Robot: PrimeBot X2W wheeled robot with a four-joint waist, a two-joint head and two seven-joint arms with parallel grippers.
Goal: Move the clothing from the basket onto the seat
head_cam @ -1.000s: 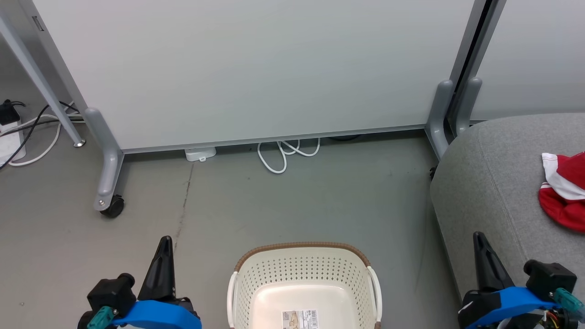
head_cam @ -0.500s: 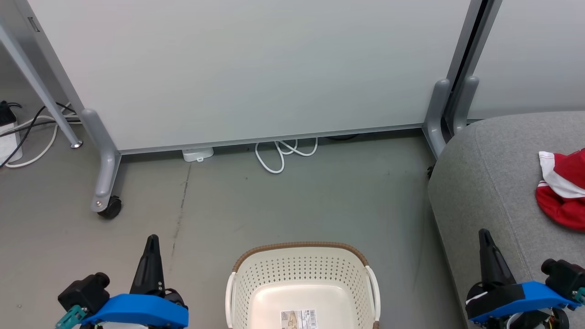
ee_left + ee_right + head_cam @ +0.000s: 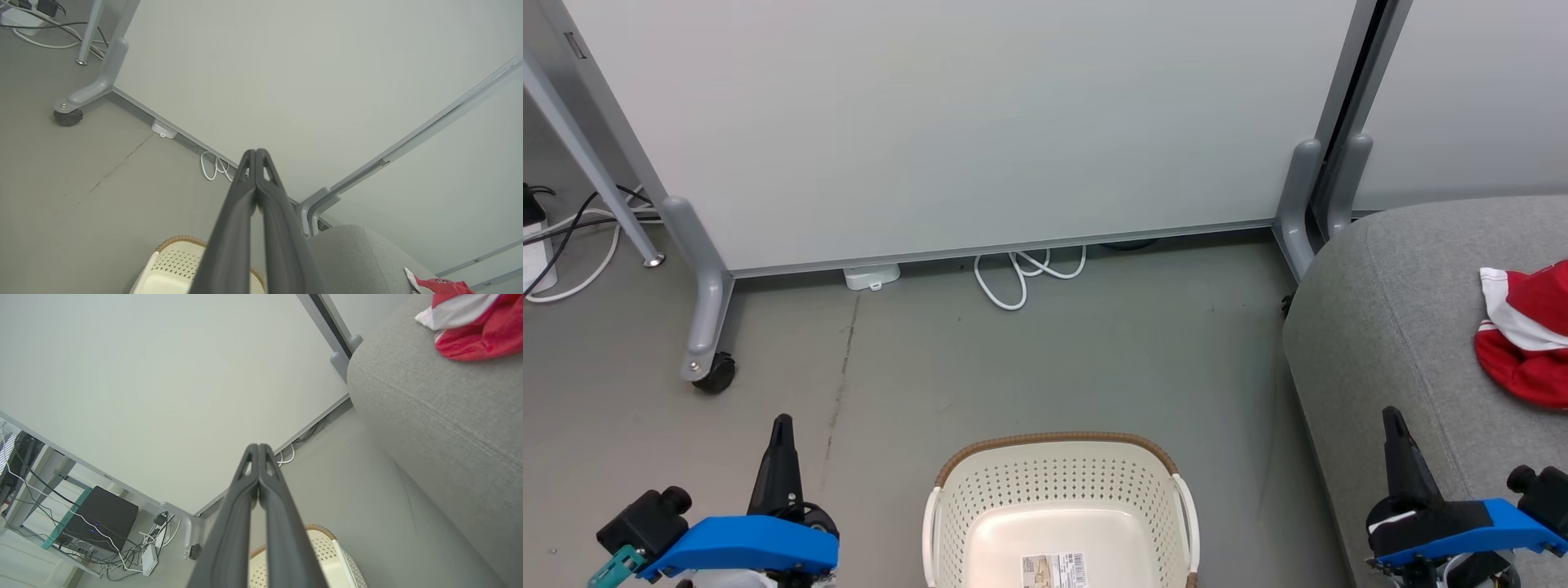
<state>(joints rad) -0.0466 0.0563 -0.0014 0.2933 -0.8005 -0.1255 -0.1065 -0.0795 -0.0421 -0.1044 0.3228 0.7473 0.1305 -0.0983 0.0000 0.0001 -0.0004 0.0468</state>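
basket (image 3: pixel 1058 506) bare, sticker (image 3: pixel 1055 569) on base | red jersey (image 3: pixel 1523 335) on sofa seat (image 3: pixel 1405 327) | left gripper (image 3: pixel 783 429), right gripper (image 3: pixel 1392 418) pressed together, holding nothing | white cable (image 3: pixel 1021 273) under partition panel (image 3: pixel 980 122)

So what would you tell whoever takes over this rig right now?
Left gripper: shut, holding nothing, over the floor left of the basket.
Right gripper: shut, holding nothing, raised over the seat's near left part.
Clothing: red and white, lying on the seat.
Done: the part of the basket in view holds no clothing.
Left: check the basket's near end, which the head view cuts off; otherwise nothing.
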